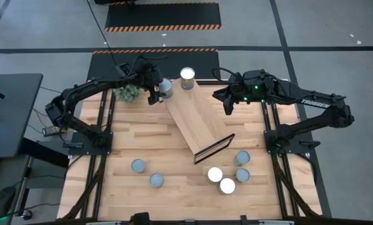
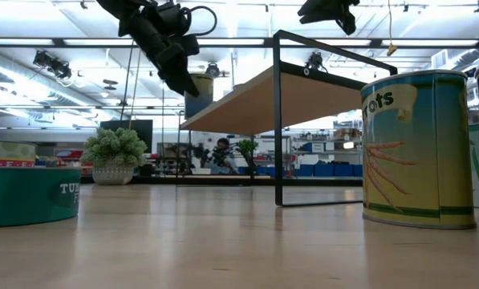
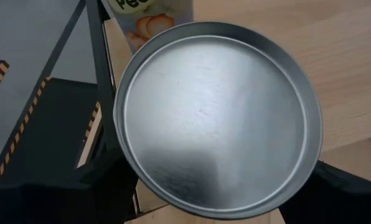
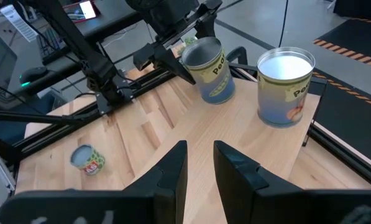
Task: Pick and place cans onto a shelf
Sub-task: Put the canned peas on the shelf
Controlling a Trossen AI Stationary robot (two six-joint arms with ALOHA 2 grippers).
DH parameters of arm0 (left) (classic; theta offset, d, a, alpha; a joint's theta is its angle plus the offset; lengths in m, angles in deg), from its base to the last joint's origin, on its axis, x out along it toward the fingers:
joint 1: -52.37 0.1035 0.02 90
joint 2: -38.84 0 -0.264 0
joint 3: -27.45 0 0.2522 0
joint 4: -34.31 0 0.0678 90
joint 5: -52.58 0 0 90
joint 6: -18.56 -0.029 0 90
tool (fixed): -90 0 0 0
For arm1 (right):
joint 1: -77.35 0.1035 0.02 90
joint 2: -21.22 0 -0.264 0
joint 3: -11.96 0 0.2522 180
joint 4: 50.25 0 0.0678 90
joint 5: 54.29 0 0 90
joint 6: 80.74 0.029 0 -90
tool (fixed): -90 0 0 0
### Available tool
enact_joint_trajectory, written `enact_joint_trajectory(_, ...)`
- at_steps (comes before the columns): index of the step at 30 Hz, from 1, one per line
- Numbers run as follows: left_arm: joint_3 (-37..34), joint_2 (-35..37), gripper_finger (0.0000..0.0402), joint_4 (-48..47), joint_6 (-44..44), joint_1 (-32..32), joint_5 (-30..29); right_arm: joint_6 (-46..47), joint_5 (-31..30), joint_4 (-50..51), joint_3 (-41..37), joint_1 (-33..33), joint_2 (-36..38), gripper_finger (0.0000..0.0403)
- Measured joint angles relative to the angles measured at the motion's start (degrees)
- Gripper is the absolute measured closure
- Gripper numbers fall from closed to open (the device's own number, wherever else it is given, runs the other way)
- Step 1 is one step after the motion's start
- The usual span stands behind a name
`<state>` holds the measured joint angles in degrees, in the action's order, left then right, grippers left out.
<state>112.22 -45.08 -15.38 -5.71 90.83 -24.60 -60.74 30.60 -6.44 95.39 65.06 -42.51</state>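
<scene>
My left gripper (image 1: pixel 159 91) is shut on a can (image 1: pixel 166 89) with a silvery top, held in the air by the shelf's far left edge. The can's top fills the left wrist view (image 3: pixel 216 118). The shelf (image 1: pixel 198 119), a long light-wood plank on a dark frame, lies slantwise on the table. A peach-label can (image 1: pixel 187 78) stands upright on the shelf's far end. My right gripper (image 1: pixel 227 103) hangs empty over the shelf's right side, its fingers a little apart (image 4: pixel 199 168). Several more cans stand on the table's near part. My left gripper pinches the can's side wall just below the top rim (image 3: pixel 124 163) between its two fingers (image 3: pixel 98 186), one on each side. The fingers come slanting down from above and from the table's left. The can (image 4: pixel 210 68) is lifted clear and tilted, its top toward the gripper.
A green plant ball (image 1: pixel 128 94) sits by the left arm at the far left. Two cans (image 1: pixel 138 165) stand near left, several (image 1: pixel 227 185) near right by the shelf's dark-framed end (image 1: pixel 212 149). In the low view a carrot can (image 2: pixel 416 148) and a teal tin (image 2: pixel 26 193) stand close.
</scene>
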Motion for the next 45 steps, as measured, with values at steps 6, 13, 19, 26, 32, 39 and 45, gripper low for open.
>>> enact_joint_trajectory(6, -0.03, -0.04, 0.0083, 0.18, 1.41, -0.11, -0.02, 0.30, 0.00, 0.00, 0.00, 0.00, 0.00, 0.0318)
enact_joint_trajectory(13, -0.31, -0.36, 0.0022, 0.38, 2.39, -0.11, -1.79, 0.88, 0.02, 0.00, 0.00, 0.00, -0.01, 0.0318)
enact_joint_trajectory(19, -0.28, -0.28, 0.0015, 1.31, 0.65, -0.15, -4.22, 0.88, 0.02, -0.10, 0.00, -0.02, -0.02, 0.0318)
enact_joint_trajectory(26, -0.26, -0.20, 0.0019, 2.49, -3.28, -1.48, -5.76, 0.98, 0.03, -0.90, 0.00, -0.02, -0.02, 0.0318)
enact_joint_trajectory(32, -0.20, -0.17, 0.0019, 4.96, -3.38, -1.78, -5.76, 1.07, 0.03, -0.90, 0.00, -0.02, 0.00, 0.0318)
enact_joint_trajectory(39, -0.17, -0.17, 0.0019, 7.38, -3.34, -1.79, -5.74, 1.03, 0.02, -0.96, 0.00, -0.02, -0.01, 0.0318)
enact_joint_trajectory(45, -0.17, -0.11, 0.0019, 8.75, -2.98, -1.78, -5.77, 0.94, 0.02, -1.82, 0.00, -0.02, 0.00, 0.0318)
